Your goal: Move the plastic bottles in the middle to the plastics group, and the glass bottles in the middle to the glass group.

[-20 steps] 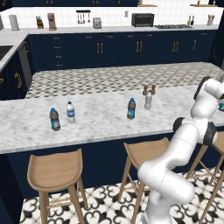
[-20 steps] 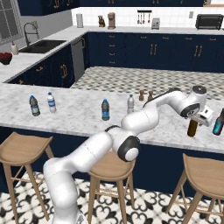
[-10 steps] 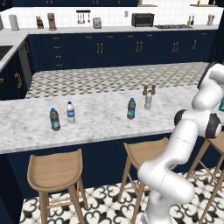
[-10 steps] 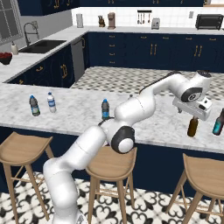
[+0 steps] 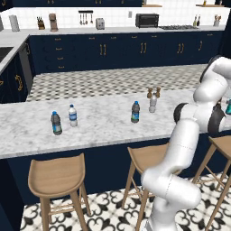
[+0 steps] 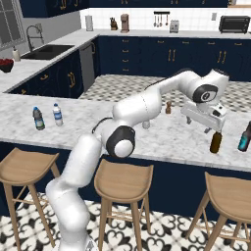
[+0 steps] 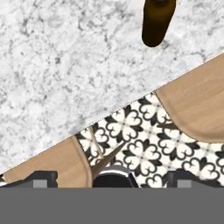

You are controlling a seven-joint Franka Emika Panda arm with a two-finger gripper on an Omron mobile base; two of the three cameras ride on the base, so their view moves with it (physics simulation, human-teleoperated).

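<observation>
Out at nine o'clock on the marble bench [image 6: 98, 132] stood the plastics group, a dark bottle [image 5: 56, 123] and a clear-white one [image 5: 72, 115] side by side, both upright. Toward the middle waited the dark blue-capped water bottle [image 5: 135, 112], with the pale bottle [image 5: 153, 103] just beside it at its two o'clock, next to two small wooden shakers [image 5: 150, 93]; what any of these held could not be told. Both looked light and a bit squashy, best pinched around the mid-body. Over at three o'clock the brown glass bottle [image 6: 215, 142] stood upright on the bench near its front edge, close to the teal glass bottle [image 6: 244, 137]. It looked stiff, slick and breakable, so low on the straight body seemed the place to take it, not the thin neck. The claw [image 6: 212, 126] hovered off to the left of it, spread wide and holding nothing, with wooden stools [image 7: 199, 105] below.
</observation>
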